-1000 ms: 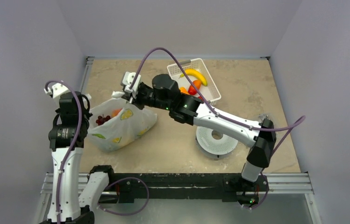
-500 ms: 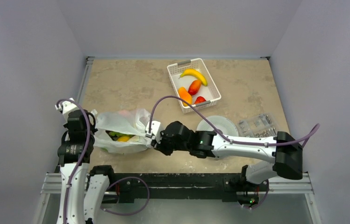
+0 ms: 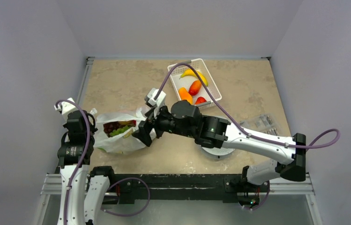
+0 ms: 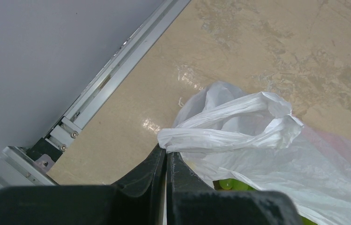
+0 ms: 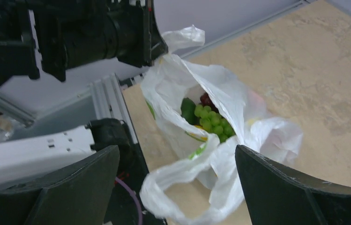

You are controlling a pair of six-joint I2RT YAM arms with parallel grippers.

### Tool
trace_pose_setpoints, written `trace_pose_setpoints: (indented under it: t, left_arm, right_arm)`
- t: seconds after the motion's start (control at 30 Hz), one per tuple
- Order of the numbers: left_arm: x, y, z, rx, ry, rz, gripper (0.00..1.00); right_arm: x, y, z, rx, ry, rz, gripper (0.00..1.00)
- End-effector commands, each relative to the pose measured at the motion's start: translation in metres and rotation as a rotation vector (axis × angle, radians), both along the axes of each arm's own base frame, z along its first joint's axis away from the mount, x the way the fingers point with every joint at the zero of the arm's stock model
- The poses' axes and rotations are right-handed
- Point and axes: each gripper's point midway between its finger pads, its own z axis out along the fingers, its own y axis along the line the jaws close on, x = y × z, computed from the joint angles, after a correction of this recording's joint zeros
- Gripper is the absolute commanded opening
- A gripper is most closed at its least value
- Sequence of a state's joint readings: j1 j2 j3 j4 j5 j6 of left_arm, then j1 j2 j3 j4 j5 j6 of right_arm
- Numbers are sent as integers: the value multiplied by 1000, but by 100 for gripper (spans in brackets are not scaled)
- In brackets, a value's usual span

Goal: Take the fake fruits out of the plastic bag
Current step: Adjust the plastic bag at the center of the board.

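Observation:
The plastic bag [image 3: 117,140] lies at the near left of the table with its mouth open. Inside it I see a green grape bunch [image 5: 213,123], a dark red grape bunch [image 5: 206,99] and a dark green fruit [image 5: 188,110]; both grape bunches [image 3: 116,129] also show from above. My left gripper [image 4: 166,152] is shut on one white bag handle [image 4: 225,124] at the bag's left. My right gripper [image 5: 175,154] stands wide open at the bag's right side [image 3: 144,133]. The other handle loop [image 5: 182,180] hangs loose between its fingers, touching neither.
A white lattice basket [image 3: 213,84] at the back holds a banana [image 3: 194,73], an orange fruit [image 3: 185,95] and red fruits [image 3: 195,87]. A white round disc [image 3: 215,151] lies under the right arm. A clear plastic item [image 3: 263,123] sits at the right.
My right gripper has opened and let go of the bag handle. The bag now lies low near the left arm, its mouth wider, grapes showing. The left gripper stays shut on its handle.

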State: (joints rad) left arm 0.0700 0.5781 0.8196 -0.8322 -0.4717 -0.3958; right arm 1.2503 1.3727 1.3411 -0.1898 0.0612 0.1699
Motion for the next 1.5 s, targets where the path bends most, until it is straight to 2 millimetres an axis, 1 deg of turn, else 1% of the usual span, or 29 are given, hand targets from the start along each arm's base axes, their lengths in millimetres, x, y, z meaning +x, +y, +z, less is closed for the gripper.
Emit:
trace_pose_setpoints:
  t: [0.0,0.07,0.13,0.17,0.2,0.23,0.27,0.33,0.4,0.47,0.53,0.6,0.7,0.73,0.77,0.83,0.87,0.93,1.07,1.17,1.2,1.27,1.33,1.4,1.47]
  left_arm:
    - [3,2,8,25,-29,-7,0]
    - [3,3,8,27,-28,-2,0]
    - [3,3,8,27,-28,-2,0]
    - [3,4,9,28,-29,0,0]
    - [3,4,8,29,-26,2,0]
    - [3,4,9,30,-29,3,0]
    - [2,5,9,32,-30,5,0]
    - [2,5,9,32,-30,5,0]
    - [2,5,9,32,-29,5,0]
    - [3,5,8,31,-27,4,0]
    - [3,4,8,30,-24,2,0]
    - [3,4,7,29,-22,1,0]
    - [4,4,7,28,-23,-1,0]
    - [4,4,7,28,-22,1,0]
    - [4,4,7,27,-21,-1,0]
    - [4,3,7,27,-21,-2,0]
    - [4,4,7,27,-22,-1,0]
    - [4,4,7,27,-21,-2,0]
    - [4,3,6,27,-19,-5,0]
    - [6,2,6,24,-17,-11,0]
    - [6,2,6,23,-16,-13,0]
    - [6,2,6,24,-12,-13,0]
    - [6,2,6,24,-14,-14,0]
    - [7,1,4,23,-13,-20,0]
    - [8,1,4,22,-4,-24,0]
  right_arm:
    - [5,36,34,158,120,-45,96]
    - [8,50,38,180,129,-50,95]
    - [14,63,37,177,137,-67,88]
    - [17,72,30,158,142,-75,80]
    - [21,79,23,134,149,-91,66]
    - [23,87,11,107,161,-104,50]
    - [24,94,-1,86,176,-110,37]
    - [23,105,-24,62,175,-144,17]
    - [21,114,-40,41,127,-177,11]
    - [25,121,-56,10,107,-204,7]
    - [34,125,-67,-11,76,-242,6]
    - [43,130,-72,-5,31,-266,6]
    - [49,140,-76,-7,-7,-269,6]
    - [53,143,-85,-30,-20,-282,6]
    - [56,145,-84,-35,-33,-287,6]
    - [60,149,-92,-52,-47,-299,6]
    - [62,151,-95,-54,-53,-303,7]
    - [65,154,-104,-63,-71,-311,13]
    - [73,154,-129,-119,-78,-324,18]
    - [77,150,-140,-142,-63,-314,19]
    - [77,147,-144,-150,-61,-316,18]
    - [75,137,-160,-181,-58,-322,16]
    - [59,125,-191,-240,-25,-290,13]
    - [41,113,-214,-266,14,-266,13]
    - [26,101,-234,-273,51,-248,13]
